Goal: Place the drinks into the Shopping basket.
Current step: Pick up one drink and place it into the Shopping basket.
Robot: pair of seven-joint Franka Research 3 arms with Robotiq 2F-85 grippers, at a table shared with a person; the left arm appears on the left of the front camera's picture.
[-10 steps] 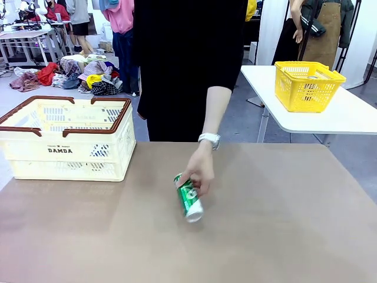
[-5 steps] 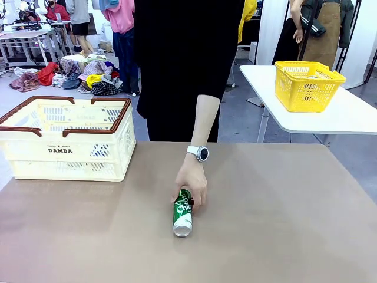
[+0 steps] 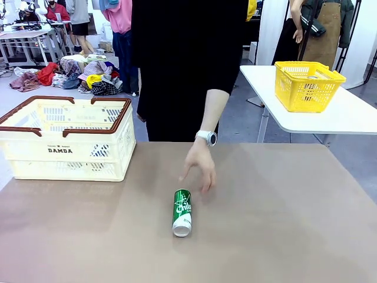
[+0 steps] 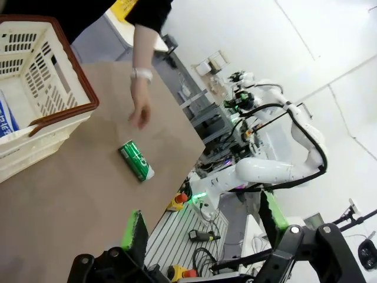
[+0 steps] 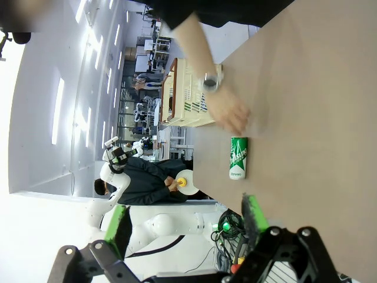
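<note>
From the front, the person's hand [image 3: 199,167] hangs fingers-down over the table [image 3: 294,224], apart from the green can [image 3: 182,211]. The can lies on its side mid-table with bare tabletop all round, and the Shopping basket [image 3: 65,138] sits at the far left (a yellow basket [image 3: 306,88] stands on another table behind). In the left wrist view, the left gripper [image 4: 203,218] is spread wide and empty, the can beyond it. In the right wrist view, the right gripper [image 5: 185,215] is equally wide and empty, the can ahead.

"DAMDA" stands in black capitals on the Shopping basket [image 3: 35,154] front wall; the smaller line above it is unreadable. White script on the green can [image 3: 182,212] begins "Chil".
</note>
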